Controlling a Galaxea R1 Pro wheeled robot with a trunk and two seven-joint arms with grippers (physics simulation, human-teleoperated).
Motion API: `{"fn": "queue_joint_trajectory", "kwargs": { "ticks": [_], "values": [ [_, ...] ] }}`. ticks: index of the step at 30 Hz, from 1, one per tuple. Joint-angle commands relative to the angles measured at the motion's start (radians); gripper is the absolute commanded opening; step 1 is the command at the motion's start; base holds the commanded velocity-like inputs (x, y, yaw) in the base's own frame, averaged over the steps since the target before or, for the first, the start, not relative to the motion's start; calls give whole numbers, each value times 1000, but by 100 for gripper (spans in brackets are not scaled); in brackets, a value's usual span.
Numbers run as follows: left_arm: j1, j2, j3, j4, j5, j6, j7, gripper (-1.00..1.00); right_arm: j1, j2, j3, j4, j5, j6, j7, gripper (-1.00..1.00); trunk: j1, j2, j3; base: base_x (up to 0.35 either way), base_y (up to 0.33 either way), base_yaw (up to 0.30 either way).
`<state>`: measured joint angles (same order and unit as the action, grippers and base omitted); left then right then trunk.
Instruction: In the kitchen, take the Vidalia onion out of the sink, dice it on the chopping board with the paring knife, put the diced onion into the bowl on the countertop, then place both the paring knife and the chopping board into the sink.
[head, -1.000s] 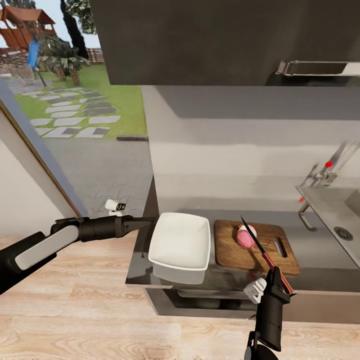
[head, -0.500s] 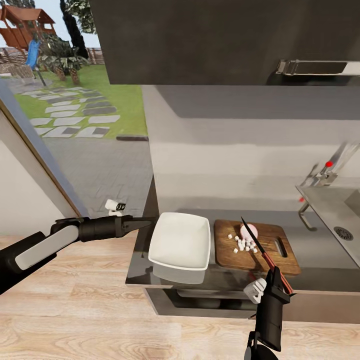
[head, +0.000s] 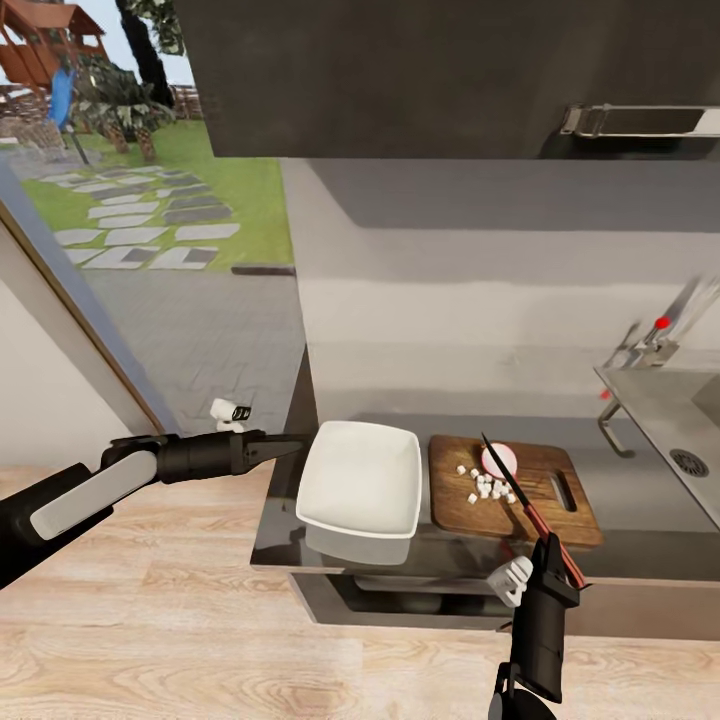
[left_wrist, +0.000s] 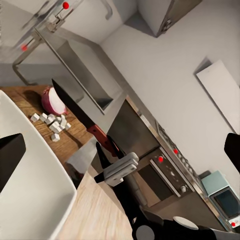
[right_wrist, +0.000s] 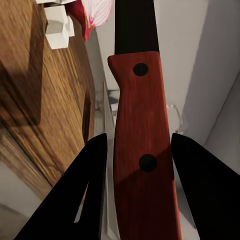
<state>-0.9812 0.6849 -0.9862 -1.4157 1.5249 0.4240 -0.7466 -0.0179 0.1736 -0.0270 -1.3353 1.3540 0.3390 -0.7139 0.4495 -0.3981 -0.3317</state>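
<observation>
Two grippers are seen in the head view: the right gripper (head: 553, 567) is clamped on the red handle of the paring knife (head: 512, 485), and the left gripper (head: 292, 444) is held out level over the floor, its tip at the left edge of the countertop (head: 620, 480); whether its fingers are apart or together cannot be told from that view, though in the left wrist view two dark fingertips (left_wrist: 11, 155) are seen set wide apart. From the right gripper, the knife is pointed toward 11 o'clock, its dark blade slanted up over the chopping board (head: 515, 490), with the tip above the remaining pink piece of the Vidalia onion (head: 497, 460). Several small white cubes of diced onion (head: 488, 486) are scattered on the board just at 7 o'clock of that piece, close beside the blade. The bowl (head: 361, 478) is set on the countertop just at 9 o'clock of the board, between the board and the left gripper, and nothing is seen inside it. The sink (head: 680, 430) is placed at 2 o'clock of the board, well apart from the right gripper, with the tap (head: 660, 335) behind it. In the right wrist view the handle (right_wrist: 145, 150) is gripped between the two dark fingers (right_wrist: 90, 185), with the board's grain beside it.
</observation>
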Motion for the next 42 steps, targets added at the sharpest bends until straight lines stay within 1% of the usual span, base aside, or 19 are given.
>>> {"fn": "queue_joint_trajectory", "kwargs": {
  "ticks": [1, 19, 25, 31, 42],
  "values": [
    [-2, 1, -3, 0, 11, 7, 0, 100, -1, 1, -1, 0, 8, 5, 2, -100, 1, -2, -3, 0, 0, 0],
    [-2, 1, -3, 11, 11, 5, 0, 100, -1, 1, -1, 0, 8, 6, 2, -100, 1, -2, -4, 0, -24, 0],
    [-2, 1, -3, 14, 11, 5, 0, 100, -1, 1, -1, 5, 9, 5, 2, -100, 1, -2, -11, 0, 0, 0],
    [-2, 1, -3, 14, 11, 6, 0, 100, -1, 1, -1, 10, 7, 5, 2, -100, 1, -2, -12, 0, 0, 0],
    [-2, 1, -3, 18, 12, 7, 0, 100, -1, 1, -1, 11, 8, 5, 2, -100, 1, -2, -12, 58, -58, 0]
  ]
}}
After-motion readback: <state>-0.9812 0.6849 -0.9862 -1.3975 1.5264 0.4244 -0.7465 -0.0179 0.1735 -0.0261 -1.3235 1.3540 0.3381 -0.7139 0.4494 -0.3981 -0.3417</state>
